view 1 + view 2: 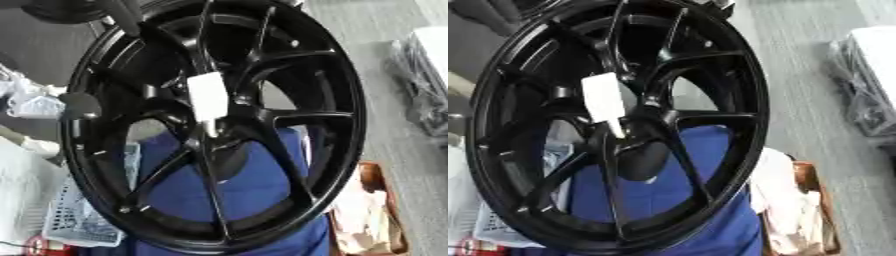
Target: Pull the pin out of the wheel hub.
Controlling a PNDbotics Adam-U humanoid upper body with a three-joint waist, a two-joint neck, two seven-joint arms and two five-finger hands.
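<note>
The big black spoked alloy wheel hub (214, 125) filled mid-frame, white flat pin (208, 101) at its centre, blue cloth (254, 195) behind, lower middle.

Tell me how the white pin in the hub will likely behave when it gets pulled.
The white pin looks flat-sided and straight, so it is probably stiff and should slide out without bending. Its smooth pale surface may be slippery. The black wheel lies face-up, so a sideways pull might shift or tip it.

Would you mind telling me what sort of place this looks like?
Probably a workshop or storage area: a black alloy wheel lies over a grey floor, with a white plastic basket and an open cardboard box beside it.
</note>
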